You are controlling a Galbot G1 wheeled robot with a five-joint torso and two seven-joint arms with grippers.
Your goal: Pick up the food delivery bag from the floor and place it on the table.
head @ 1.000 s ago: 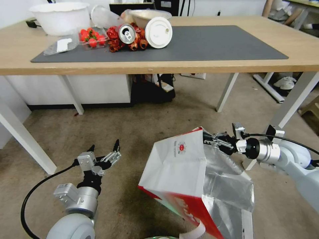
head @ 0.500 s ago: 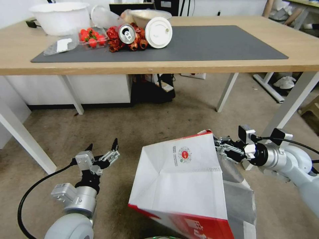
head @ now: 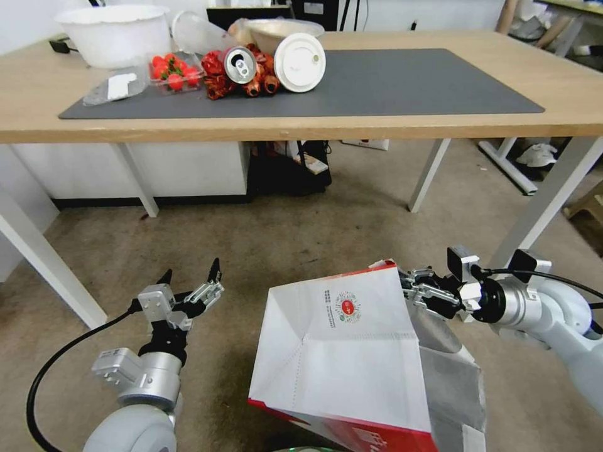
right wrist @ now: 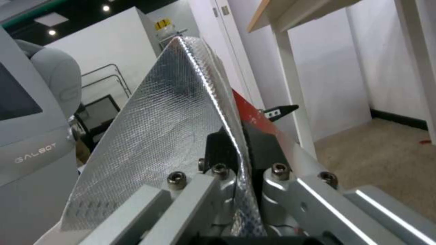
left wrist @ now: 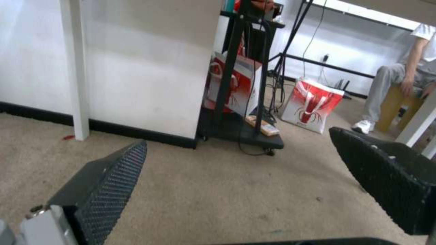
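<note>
The food delivery bag (head: 339, 351) hangs tilted in the lower middle of the head view. Its white face with the round red logo points up, and its red base runs off the bottom edge. My right gripper (head: 409, 290) is shut on the bag's upper right rim. The right wrist view shows the silver foil lining (right wrist: 154, 136) pinched in that gripper (right wrist: 238, 151). My left gripper (head: 190, 274) stands open and empty over the floor (head: 282, 238), left of the bag and apart from it. Its fingers (left wrist: 109, 180) frame bare carpet. The table (head: 377, 129) spans the far side, with its dark grey mat (head: 402, 81).
On the mat's left end lie a white bowl (head: 113, 31), a strawberry box (head: 173, 70), a can (head: 240, 64), red wrappers (head: 217, 78) and a white lid (head: 300, 61). White table legs (head: 545, 198) stand behind my right arm. A black cart (head: 289, 169) sits under the table.
The bag has swung so its white face turns further up toward the head camera. My right gripper has shifted right and slightly down with it. The left gripper has risen a little.
</note>
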